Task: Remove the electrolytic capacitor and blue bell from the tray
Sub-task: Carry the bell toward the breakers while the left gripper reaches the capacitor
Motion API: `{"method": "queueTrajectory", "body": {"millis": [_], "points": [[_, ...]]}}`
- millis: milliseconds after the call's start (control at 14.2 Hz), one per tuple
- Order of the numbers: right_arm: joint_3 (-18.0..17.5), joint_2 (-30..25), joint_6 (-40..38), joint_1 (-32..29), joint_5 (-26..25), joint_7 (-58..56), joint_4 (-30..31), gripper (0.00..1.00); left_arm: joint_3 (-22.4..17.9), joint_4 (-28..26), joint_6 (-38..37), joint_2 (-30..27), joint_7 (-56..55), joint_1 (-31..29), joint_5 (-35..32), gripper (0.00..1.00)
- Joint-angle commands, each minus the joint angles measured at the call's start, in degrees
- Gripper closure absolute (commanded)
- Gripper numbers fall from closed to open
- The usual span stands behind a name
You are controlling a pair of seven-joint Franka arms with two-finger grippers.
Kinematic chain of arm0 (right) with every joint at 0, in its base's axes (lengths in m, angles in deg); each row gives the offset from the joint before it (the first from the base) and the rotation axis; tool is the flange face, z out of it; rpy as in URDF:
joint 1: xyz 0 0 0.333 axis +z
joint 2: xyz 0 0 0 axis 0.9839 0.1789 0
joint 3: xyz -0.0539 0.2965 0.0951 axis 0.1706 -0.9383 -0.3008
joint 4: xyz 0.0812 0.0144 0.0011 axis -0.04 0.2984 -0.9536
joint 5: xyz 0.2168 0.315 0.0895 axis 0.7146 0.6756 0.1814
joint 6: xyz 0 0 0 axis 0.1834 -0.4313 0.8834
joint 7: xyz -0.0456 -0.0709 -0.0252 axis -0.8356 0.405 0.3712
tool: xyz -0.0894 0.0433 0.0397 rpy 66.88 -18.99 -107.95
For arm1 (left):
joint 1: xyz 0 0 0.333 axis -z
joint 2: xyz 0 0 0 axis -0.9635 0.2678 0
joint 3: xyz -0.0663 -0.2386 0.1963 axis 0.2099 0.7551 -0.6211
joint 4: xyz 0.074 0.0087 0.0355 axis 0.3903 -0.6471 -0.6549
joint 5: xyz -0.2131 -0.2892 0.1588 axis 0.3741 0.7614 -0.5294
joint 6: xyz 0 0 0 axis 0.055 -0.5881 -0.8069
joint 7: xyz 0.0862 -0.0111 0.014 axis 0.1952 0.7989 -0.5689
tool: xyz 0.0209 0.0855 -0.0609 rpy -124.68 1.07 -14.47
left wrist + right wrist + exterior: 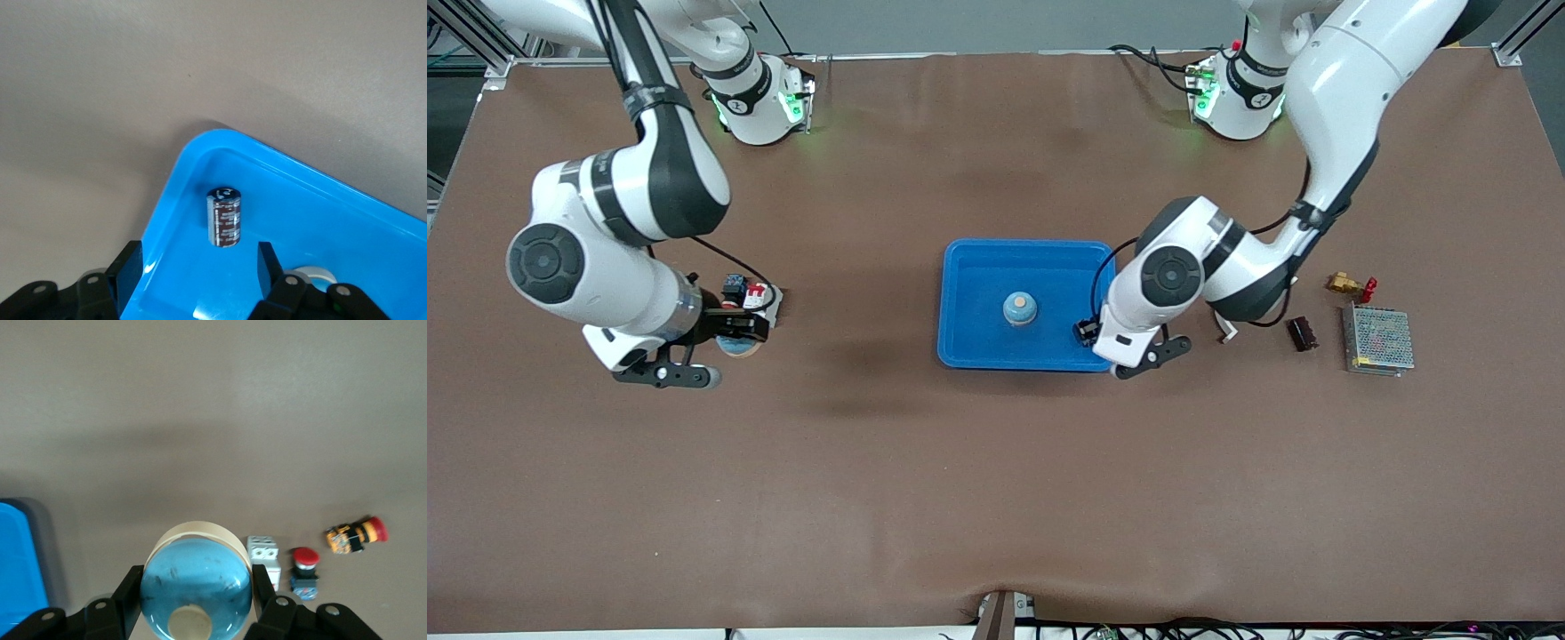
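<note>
**A:** What was shown at the middle of the front view?

**B:** A bright blue tray (960, 293) was seen on the brown tabletop (996, 498). The left gripper (1087, 336) was seen above the tray's corner toward the left arm's end, low in that view. In the left wrist view its fingers (128, 268) were spread apart, with nothing gripped.

**A:** And the electrolytic capacitor?

**B:** The electrolytic capacitor (224, 217) was stood upright on the tray floor, close to the rounded corner wall. It was placed just ahead of the fingertips, roughly in line with the gap between them and touched by neither.

**A:** How could the step be done well?

**B:** It was judged that the left gripper should be advanced a little, so the can's body would be bracketed squarely. The grip could then be applied low on the sleeve, so the can would not be tipped. The nearby rim should be cleared by the outer finger, and a straight lift would be preferred.

**A:** Was the other arm shown?

**B:** The right gripper (197, 607) was found clamped around a blue bell (197, 580), over the tabletop toward the right arm's end. A similar blue dome (1019, 308) was left at the tray's middle.
</note>
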Motion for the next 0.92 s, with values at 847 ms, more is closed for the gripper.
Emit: {"method": "queueTrajectory", "body": {"millis": [847], "points": [[-1.1, 8.2, 28.0, -11.5, -4.8, -17.0, 10.7, 0.64, -6.5, 1.4, 6.4, 5.8, -8.1, 7.9, -3.1, 0.38]]}}
